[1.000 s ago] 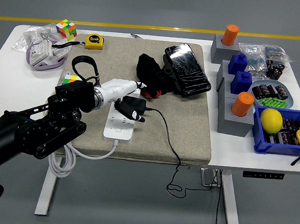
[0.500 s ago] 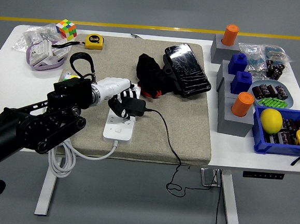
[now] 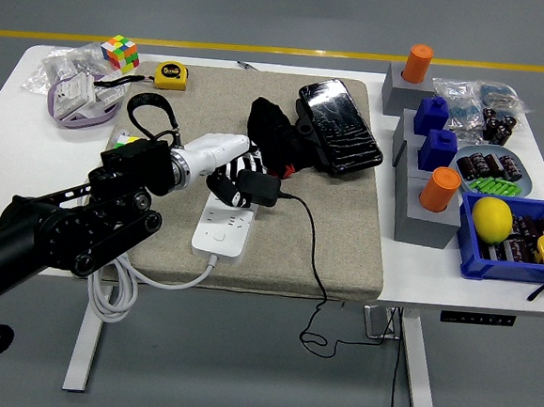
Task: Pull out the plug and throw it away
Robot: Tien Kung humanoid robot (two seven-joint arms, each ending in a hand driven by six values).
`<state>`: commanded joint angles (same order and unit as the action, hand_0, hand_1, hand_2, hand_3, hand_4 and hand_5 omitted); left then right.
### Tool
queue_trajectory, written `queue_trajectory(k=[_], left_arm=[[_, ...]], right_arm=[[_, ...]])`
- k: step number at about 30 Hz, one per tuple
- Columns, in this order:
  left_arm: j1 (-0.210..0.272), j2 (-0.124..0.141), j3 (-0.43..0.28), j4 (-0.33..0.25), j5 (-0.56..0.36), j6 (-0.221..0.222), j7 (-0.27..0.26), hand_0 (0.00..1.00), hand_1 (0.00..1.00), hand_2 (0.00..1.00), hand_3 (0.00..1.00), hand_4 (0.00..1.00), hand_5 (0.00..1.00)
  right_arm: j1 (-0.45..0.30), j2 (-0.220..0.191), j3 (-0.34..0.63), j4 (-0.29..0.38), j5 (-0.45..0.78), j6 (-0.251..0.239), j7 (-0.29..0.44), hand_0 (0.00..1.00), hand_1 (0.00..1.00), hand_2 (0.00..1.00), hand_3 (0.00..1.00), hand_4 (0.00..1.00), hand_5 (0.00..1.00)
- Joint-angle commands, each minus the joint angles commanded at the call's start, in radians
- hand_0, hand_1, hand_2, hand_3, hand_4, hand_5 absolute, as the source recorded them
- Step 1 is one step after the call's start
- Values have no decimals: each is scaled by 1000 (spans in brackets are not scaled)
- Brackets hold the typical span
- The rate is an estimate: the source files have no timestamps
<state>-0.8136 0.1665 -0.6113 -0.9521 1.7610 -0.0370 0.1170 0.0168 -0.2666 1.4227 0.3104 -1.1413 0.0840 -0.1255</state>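
Observation:
My left hand point(image 3: 237, 179), white with black fingers, reaches in from the left over the grey mat point(image 3: 345, 230). Its fingers are curled around a black plug adapter point(image 3: 258, 188). The adapter sits at the far end of the white power strip point(image 3: 223, 232), tilted and seemingly raised off the sockets. A thin black cord point(image 3: 308, 246) runs from the adapter across the mat and drops over the table's near edge. The strip's thick white cable point(image 3: 114, 295) loops down at the front left.
A black cloth bundle point(image 3: 270, 133) and a black phone-like slab point(image 3: 339, 126) lie just beyond the hand. A colour cube point(image 3: 121, 52) and a yellow tape measure point(image 3: 172, 74) sit far left. Grey blocks point(image 3: 421, 220) and a blue bin point(image 3: 466, 247) with a lemon point(image 3: 492, 219) stand right.
The hand has moved right and away from me with the adapter, which has risen from the strip. The strip has slid slightly right.

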Motion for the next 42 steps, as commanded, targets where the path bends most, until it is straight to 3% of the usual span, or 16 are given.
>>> queue_trajectory(k=[9, 18, 19, 22, 24, 25, 30, 31, 36, 37, 42], left_arm=[[9, -9, 10, -98, -16, 39, -9, 326, 374, 410, 482, 758, 2], [11, -89, 96, -24, -86, 81, -23, 347, 383, 416, 497, 772, 2], [12, -98, 99, -15, -92, 82, -26, 441, 465, 470, 554, 771, 2], [8, -108, 106, 1, -103, 74, -23, 441, 465, 470, 554, 771, 2], [5, -108, 110, 11, -95, 66, -19, 441, 465, 470, 554, 771, 2], [3, -108, 113, 16, -92, 63, -17, 624, 632, 571, 605, 904, 2], [7, -103, 114, 27, -79, 88, -81, 624, 632, 571, 605, 904, 2], [8, -102, 110, 24, -76, 95, -93, 870, 951, 977, 998, 998, 240], [20, -89, 62, -26, -36, 121, -166, 870, 951, 977, 998, 998, 240], [22, -83, 52, -48, -31, 123, -174, 945, 998, 998, 998, 998, 387], [22, -60, 16, -106, -3, 115, -163, 945, 998, 998, 998, 998, 387]], right_arm=[[-2, -2, -8, -1, 0, 1, -1, 539, 621, 670, 584, 978, 513], [0, -4, -21, 1, 5, 0, 0, 541, 621, 671, 584, 978, 513], [0, -3, -20, 1, 4, -1, 0, 539, 621, 671, 584, 977, 513], [0, -4, -19, 1, 4, -1, 0, 539, 621, 671, 584, 977, 513], [-1, -4, -16, 0, 3, 0, -1, 539, 621, 671, 584, 977, 513], [-1, -4, -15, -1, 2, 0, -1, 541, 621, 671, 583, 977, 513], [-5, -1, -9, -3, -1, 2, -1, 541, 621, 671, 583, 977, 513], [-6, -1, -9, -3, -1, 3, -1, 541, 622, 671, 583, 977, 513], [-4, -1, -7, 1, 0, 0, 1, 541, 622, 671, 583, 977, 513], [-4, -1, -8, 2, 1, -1, 1, 540, 621, 671, 583, 977, 513], [-5, -1, -5, 0, 0, 0, 1, 540, 621, 671, 583, 977, 513]])
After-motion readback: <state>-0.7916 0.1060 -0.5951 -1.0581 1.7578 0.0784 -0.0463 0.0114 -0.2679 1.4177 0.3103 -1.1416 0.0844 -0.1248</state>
